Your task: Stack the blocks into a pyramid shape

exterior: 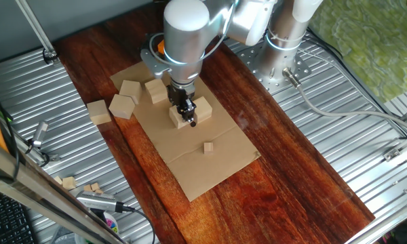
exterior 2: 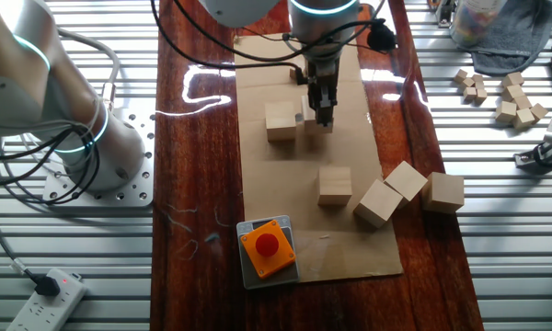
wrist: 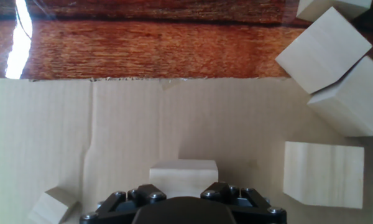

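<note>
The arm reaches straight down over the table, its gripper [exterior: 186,114] pointing downward, fingers low and partly open.

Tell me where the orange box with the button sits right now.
In the other fixed view, the orange box sits at the cardboard sheet's near left corner, left of the loose blocks.

Cardboard sheet [exterior 2: 285,198] lying on wooden counter [exterior 2: 198,184]. Orange box [exterior 2: 266,247] with red button on sheet's edge. Tiny wooden cube [exterior: 208,147] on cardboard. White power strip [exterior 2: 44,297] on the ribbed metal.
</note>
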`<state>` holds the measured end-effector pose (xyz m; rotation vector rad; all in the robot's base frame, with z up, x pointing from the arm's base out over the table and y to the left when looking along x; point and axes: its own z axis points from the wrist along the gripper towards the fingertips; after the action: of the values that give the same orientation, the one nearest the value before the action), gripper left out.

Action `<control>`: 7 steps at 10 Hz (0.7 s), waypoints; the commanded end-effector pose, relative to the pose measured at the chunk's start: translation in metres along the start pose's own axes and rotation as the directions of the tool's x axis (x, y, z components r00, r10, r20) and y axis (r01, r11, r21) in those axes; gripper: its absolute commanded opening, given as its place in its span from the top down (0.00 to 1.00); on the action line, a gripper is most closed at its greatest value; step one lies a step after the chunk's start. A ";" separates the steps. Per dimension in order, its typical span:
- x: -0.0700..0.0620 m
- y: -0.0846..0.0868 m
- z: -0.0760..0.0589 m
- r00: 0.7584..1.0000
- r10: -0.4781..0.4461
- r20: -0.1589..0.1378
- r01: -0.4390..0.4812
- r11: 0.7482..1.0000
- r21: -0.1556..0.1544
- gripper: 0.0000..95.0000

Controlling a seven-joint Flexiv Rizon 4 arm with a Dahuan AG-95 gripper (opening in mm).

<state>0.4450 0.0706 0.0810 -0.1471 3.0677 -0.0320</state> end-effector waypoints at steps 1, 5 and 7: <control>0.000 0.002 0.002 1.000 0.002 -0.006 -0.002 1.000 -0.007 1.00; 0.000 0.001 0.008 1.000 0.000 -0.013 0.000 1.000 -0.011 1.00; -0.001 0.000 0.013 1.000 0.017 -0.017 -0.017 1.000 -0.008 1.00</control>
<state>0.4464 0.0718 0.0674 -0.1232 3.0935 -0.0145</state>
